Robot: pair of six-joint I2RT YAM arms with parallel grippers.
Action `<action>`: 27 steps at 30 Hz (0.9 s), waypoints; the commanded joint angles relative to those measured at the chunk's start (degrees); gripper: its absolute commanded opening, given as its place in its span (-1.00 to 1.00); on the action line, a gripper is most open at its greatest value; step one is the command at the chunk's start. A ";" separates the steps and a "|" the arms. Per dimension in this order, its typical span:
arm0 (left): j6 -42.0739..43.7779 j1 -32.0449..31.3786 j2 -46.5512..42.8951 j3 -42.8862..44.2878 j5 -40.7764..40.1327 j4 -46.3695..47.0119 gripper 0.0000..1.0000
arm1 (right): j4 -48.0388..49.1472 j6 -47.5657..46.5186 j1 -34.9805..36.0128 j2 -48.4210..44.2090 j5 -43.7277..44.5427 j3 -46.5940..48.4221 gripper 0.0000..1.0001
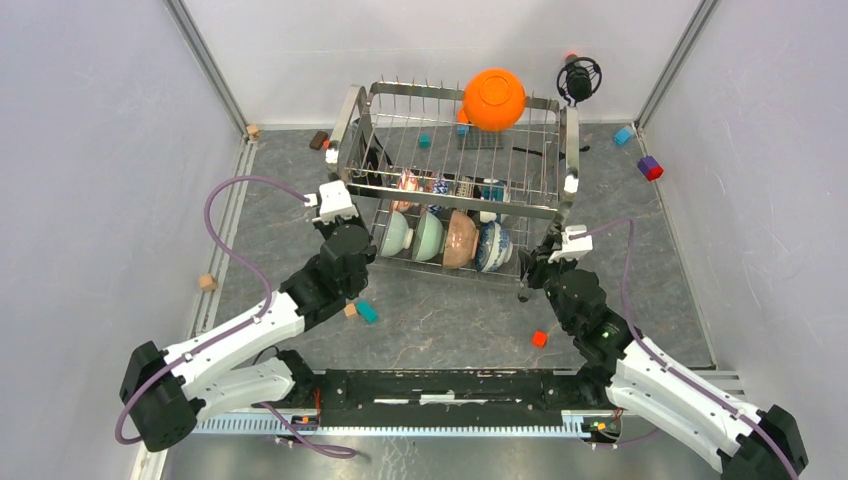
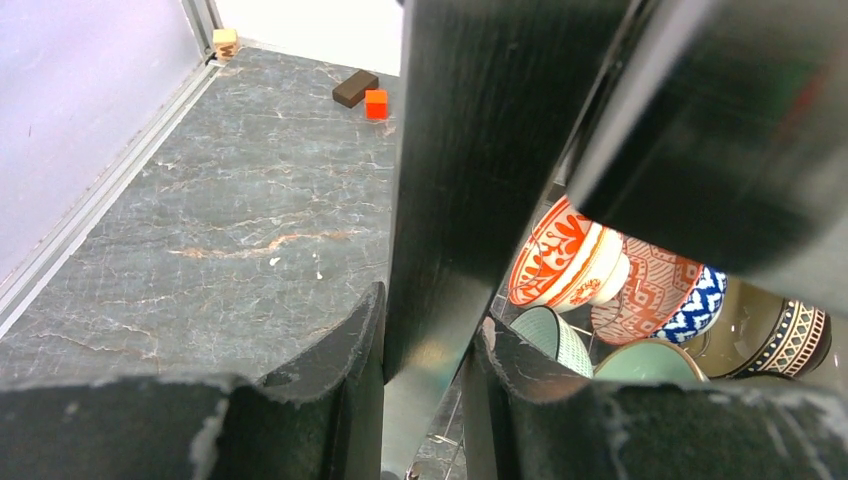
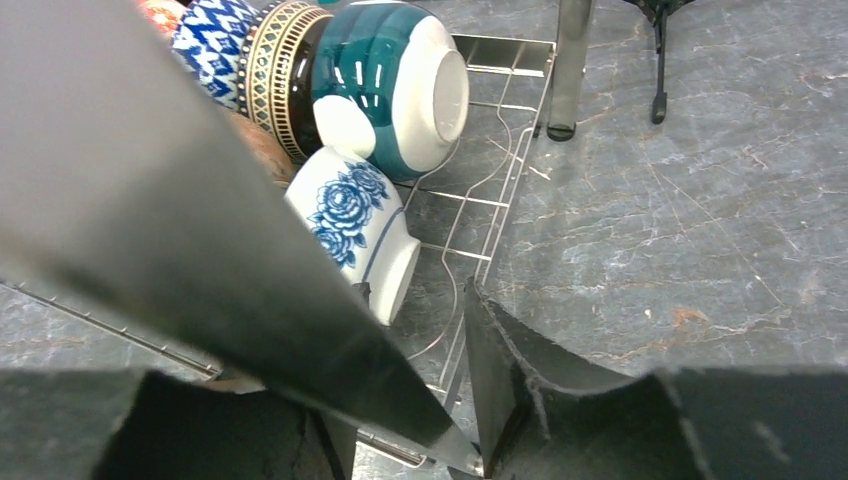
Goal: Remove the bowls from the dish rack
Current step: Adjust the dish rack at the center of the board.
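Observation:
The steel dish rack (image 1: pixel 455 150) stands mid-table. An orange bowl (image 1: pixel 493 98) rests on its upper tier at the back right. Several bowls stand on edge in the lower tier, among them a pale green one (image 1: pixel 396 235) and a blue-and-white one (image 1: pixel 492 245). My left gripper (image 1: pixel 362 225) (image 2: pixel 430 320) is at the rack's front left corner, shut on a flat steel upright of the frame; a red-and-white bowl (image 2: pixel 560 260) shows just beyond. At the front right corner, my right gripper (image 1: pixel 535 270) (image 3: pixel 410 380) is opening around another frame bar, beside a blue-rose bowl (image 3: pixel 355 225).
A black microphone stand (image 1: pixel 578 78) sits behind the rack's right end. Small blocks lie around: teal (image 1: pixel 367 312), red-orange (image 1: pixel 540 338), purple-red (image 1: pixel 650 167), wooden (image 1: pixel 207 282), brown (image 2: pixel 355 88). White walls with metal rails close in the table on three sides.

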 commanded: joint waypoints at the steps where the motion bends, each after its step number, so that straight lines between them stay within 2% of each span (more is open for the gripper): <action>1: -14.06 2.03 2.32 -3.81 3.85 -7.87 -0.91 | -3.39 -0.94 -2.05 1.31 1.80 2.28 -0.05; 2: -14.49 1.99 1.74 -3.65 4.16 -9.31 -0.80 | -4.05 -0.65 -2.00 0.78 1.04 2.37 0.01; 5: -15.37 2.00 -1.72 -3.94 4.84 -12.54 -0.07 | -6.23 -0.96 -2.00 -1.47 -2.20 3.00 0.38; 8: -16.49 2.04 -6.66 -4.84 5.87 -15.55 0.47 | -11.37 -2.75 -2.06 -3.29 -5.98 5.20 0.67; 10: -17.87 1.98 -9.95 -4.58 7.18 -19.29 0.70 | -15.59 -3.82 -2.04 -4.63 -7.09 6.94 0.77; 13: -19.97 2.01 -14.92 -3.86 11.15 -25.43 0.98 | -21.60 -5.12 -2.07 -7.45 -8.13 9.19 0.82; 18: -25.96 1.96 -23.61 -3.16 20.05 -36.61 0.99 | -27.47 -5.52 -2.05 -13.73 -9.64 10.14 0.85; 22: -34.33 2.01 -30.10 -4.00 24.08 -42.96 0.99 | -27.35 -2.44 -1.99 -18.51 -11.80 8.23 0.85; 25: -29.07 2.01 -35.37 -6.47 36.06 -37.91 0.99 | -25.33 -0.37 -2.06 -22.22 -14.44 5.95 0.81; 27: -28.06 2.05 -38.33 -9.81 47.11 -30.60 0.99 | -24.67 0.17 -1.99 -24.21 -14.93 4.65 0.79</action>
